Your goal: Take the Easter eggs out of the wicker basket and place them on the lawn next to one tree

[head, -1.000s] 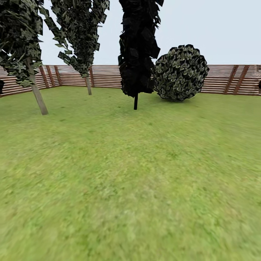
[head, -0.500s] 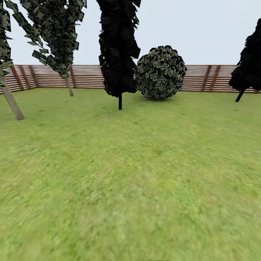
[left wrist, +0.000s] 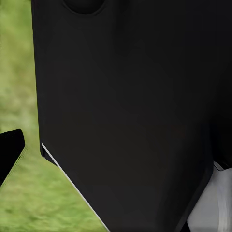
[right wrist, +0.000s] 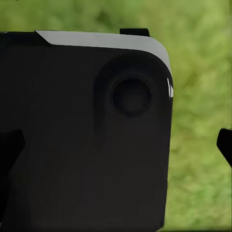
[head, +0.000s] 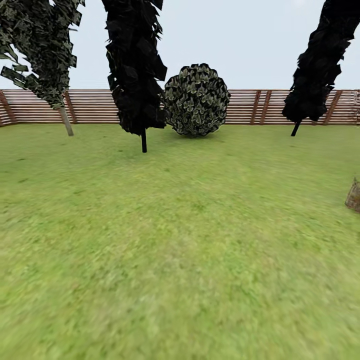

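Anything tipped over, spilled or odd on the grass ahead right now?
Nothing stands out. Trees and a round bush stand on the lawn before the fence; a brownish object is cut off at the right edge, too partial to identify.

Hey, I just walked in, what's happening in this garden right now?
Nothing is being handled at the moment. The robot is out on the lawn, looking across open grass toward a slatted wooden fence. Ahead stand a round bush, two dark thin-trunked trees and a leafier tree with a pale trunk. A brownish thing is cut off at the picture's right edge; it may be the basket, but too little shows to say. No eggs are in sight.
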Motion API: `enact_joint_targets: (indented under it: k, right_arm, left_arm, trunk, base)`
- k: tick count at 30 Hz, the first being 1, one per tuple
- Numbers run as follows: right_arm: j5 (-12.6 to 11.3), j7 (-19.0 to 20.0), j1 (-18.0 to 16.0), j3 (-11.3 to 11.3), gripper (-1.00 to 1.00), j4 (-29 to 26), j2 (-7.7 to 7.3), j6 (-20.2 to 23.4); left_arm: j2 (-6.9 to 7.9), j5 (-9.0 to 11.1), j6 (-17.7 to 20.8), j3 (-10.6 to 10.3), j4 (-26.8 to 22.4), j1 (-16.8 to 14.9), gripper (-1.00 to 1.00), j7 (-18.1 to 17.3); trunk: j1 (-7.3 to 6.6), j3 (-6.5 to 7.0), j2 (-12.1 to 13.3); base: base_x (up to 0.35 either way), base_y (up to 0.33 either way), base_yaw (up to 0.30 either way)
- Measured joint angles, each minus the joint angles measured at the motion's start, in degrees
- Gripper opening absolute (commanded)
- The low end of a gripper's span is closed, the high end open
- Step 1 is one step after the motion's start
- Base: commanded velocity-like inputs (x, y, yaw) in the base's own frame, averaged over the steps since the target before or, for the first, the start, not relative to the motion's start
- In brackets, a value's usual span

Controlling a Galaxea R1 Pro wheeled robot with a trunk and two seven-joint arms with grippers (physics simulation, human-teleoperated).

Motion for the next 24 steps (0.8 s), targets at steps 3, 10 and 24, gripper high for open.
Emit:
enact_joint_targets:
  k: [3, 10, 24]
  right_arm:
    - [0.00, 0.00, 0.00, 0.00, 1.00, 0.00, 0.00, 0.00]
    - [0.00, 0.00, 0.00, 0.00, 1.00, 0.00, 0.00, 0.00]
    - [0.00, 0.00, 0.00, 0.00, 1.00, 0.07, 0.09, -0.41]
  left_arm:
    - [0.00, 0.00, 0.00, 0.00, 0.00, 0.00, 1.00, 0.00]
    - [0.00, 0.01, 0.00, 0.00, 0.00, 0.00, 1.00, 0.00]
    - [0.00, 0.02, 0.00, 0.00, 0.00, 0.00, 1.00, 0.00]
  trunk:
    - [0.00, 0.00, 0.00]
    - [0.00, 0.00, 0.00]
    - [0.00, 0.00, 0.00]
  base:
    - [0.000, 0.000, -0.289]
    - [0.000, 0.000, -0.289]
    - [0.000, 0.000, -0.289]
